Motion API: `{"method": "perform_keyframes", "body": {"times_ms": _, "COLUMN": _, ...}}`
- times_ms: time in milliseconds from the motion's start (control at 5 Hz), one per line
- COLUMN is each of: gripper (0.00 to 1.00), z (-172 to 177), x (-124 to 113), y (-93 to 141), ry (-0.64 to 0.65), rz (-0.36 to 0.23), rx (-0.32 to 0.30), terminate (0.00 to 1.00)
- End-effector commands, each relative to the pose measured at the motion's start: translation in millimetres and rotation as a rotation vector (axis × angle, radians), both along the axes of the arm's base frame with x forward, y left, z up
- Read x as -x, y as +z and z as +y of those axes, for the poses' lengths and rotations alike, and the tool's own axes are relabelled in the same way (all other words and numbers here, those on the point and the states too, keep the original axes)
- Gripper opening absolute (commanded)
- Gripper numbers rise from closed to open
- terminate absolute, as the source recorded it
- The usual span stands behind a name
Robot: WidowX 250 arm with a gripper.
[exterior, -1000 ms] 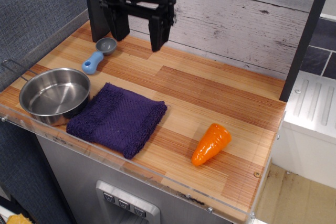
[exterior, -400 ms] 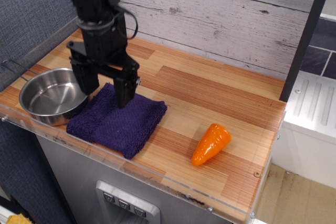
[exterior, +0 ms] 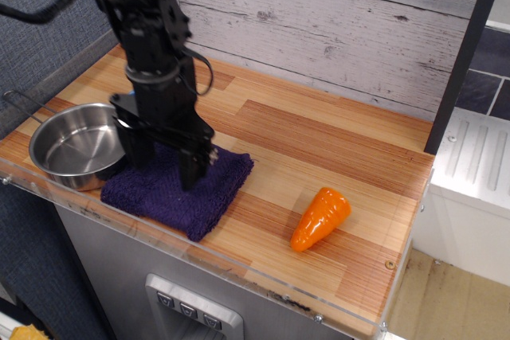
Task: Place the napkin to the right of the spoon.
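The dark purple napkin (exterior: 209,189) lies flat on the wooden counter near the front edge, just right of the steel bowl. My gripper (exterior: 162,170) is open, its two black fingers (exterior: 189,168) pointing down and straddling the napkin's middle, tips at or just on the cloth. The arm covers the back left of the counter, so the blue-handled spoon is hidden behind it.
A steel bowl (exterior: 70,144) stands at the front left, touching the napkin's left side. An orange toy carrot (exterior: 320,218) lies at the front right. A clear plastic lip (exterior: 239,272) runs along the counter's front edge. A grey plank wall (exterior: 335,29) backs the counter.
My gripper has come from the back of the counter, forward and down, and now stands lower over the napkin's middle. The napkin, bowl and carrot have not moved. The spoon has become hidden.
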State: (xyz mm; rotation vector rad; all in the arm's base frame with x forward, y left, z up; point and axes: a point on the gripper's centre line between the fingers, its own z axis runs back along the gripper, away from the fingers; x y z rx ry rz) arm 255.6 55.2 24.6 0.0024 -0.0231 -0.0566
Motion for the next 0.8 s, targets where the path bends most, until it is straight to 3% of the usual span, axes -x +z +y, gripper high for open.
{"method": "perform_keyframes", "body": {"times_ms": 0, "gripper": 1.0, "z": -15, "x": -4, "y": -21, "ry": -0.044, "rz": 0.017, "rx": -0.03, "terminate": 0.0}}
{"method": "perform_keyframes", "body": {"times_ms": 200, "gripper": 1.0, "z": -17, "x": -7, "y": -32, "ry": -0.058, "rz": 0.065, "rx": -0.068, "terminate": 0.0}}
{"method": "perform_keyframes", "body": {"times_ms": 400, "gripper": 1.0, "z": -18, "x": -27, "y": -33, "ry": -0.062, "rz": 0.066, "rx": -0.069, "terminate": 0.0}}
{"method": "perform_keyframes", "body": {"times_ms": 600, "gripper": 1.0, "z": -29, "x": -73, "y": -27, "ry": -0.082, "rz": 0.019, "rx": -0.034, "terminate": 0.0}}
